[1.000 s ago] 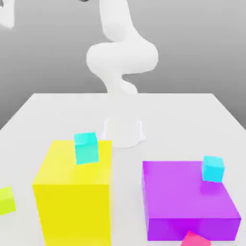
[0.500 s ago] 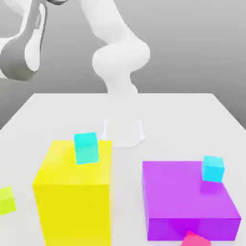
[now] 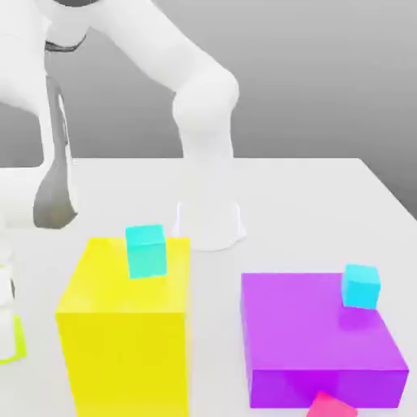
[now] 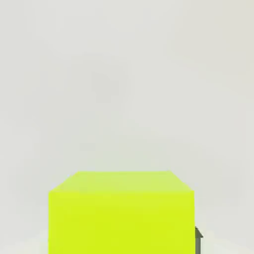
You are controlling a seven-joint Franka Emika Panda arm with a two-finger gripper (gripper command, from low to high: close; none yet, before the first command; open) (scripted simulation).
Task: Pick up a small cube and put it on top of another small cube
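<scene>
A white table point(image 3: 309, 195) is seen in the exterior view, with a white robot arm point(image 3: 195, 98) rising from a round base near its middle; no bins or trays are seen, but two big blocks serve as stands. A big yellow block point(image 3: 122, 334) is set toward the exterior view's left, and a cyan small cube point(image 3: 146, 251) is rested on its top near the far edge; a wide, low purple block point(image 3: 318, 342) is set toward the exterior view's right, and a second cyan small cube point(image 3: 360, 285) is rested on its top near the far right corner; a pink small cube point(image 3: 330, 406) is seen on the table just in front of the purple block, cut by the lower edge of the view.

The arm is bent over from its base toward the exterior view's left and brought down at the left edge; the hand point(image 3: 6, 313) is lowered to the table there, partly cut by the frame. The hand is closed on the small cube point(image 4: 121, 213), lime yellow-green, shown large and close in the hand view; a sliver of the same cube is seen at the hand in the exterior view, at the table's left side, a short gap from the yellow block.

Bare table is left between the two blocks and behind them; the gap between the hand and the yellow block is narrow.
</scene>
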